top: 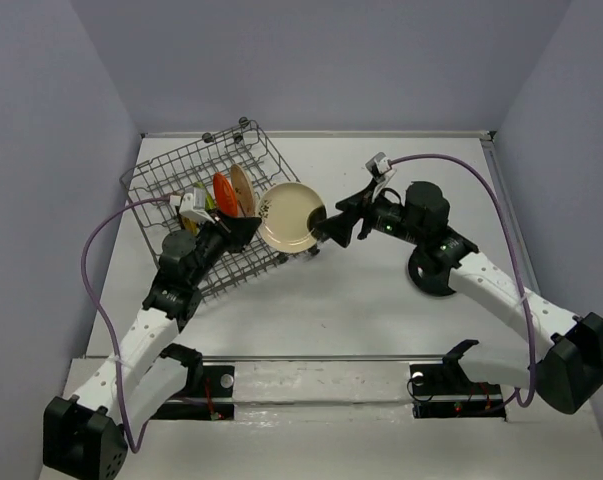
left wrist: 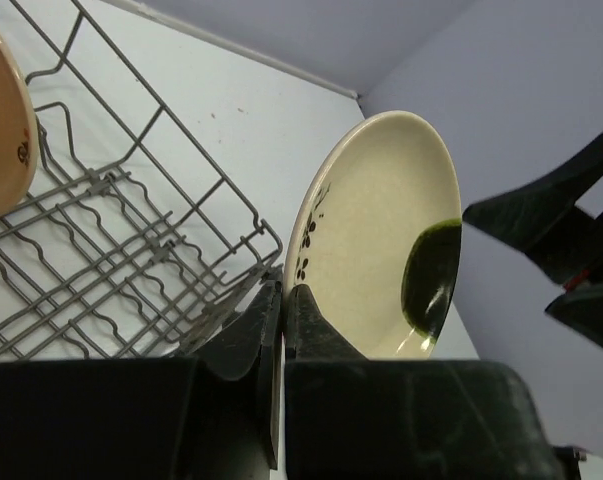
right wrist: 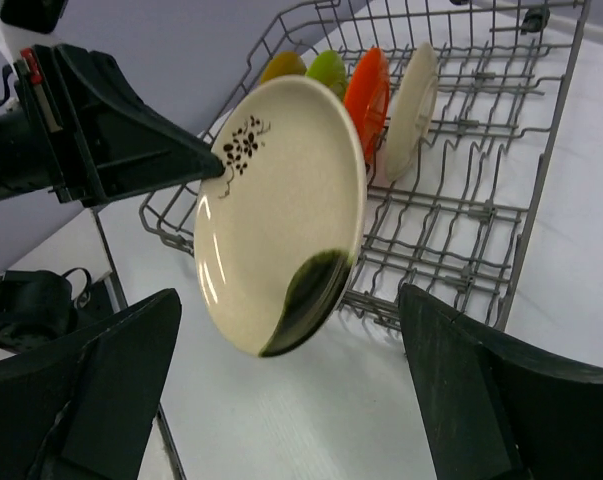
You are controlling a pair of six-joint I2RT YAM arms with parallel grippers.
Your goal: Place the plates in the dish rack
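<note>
The left pincer was found clenched on the lower rim of a cream plate, which was held on edge just beside a corner of the dish rack. The right pincer was observed released, its fingers spread wide to either side of that plate without contact. An orange plate, a lime green plate and a second cream plate were noted upright among the tines.

Robot lab: bare-walled white table
</note>
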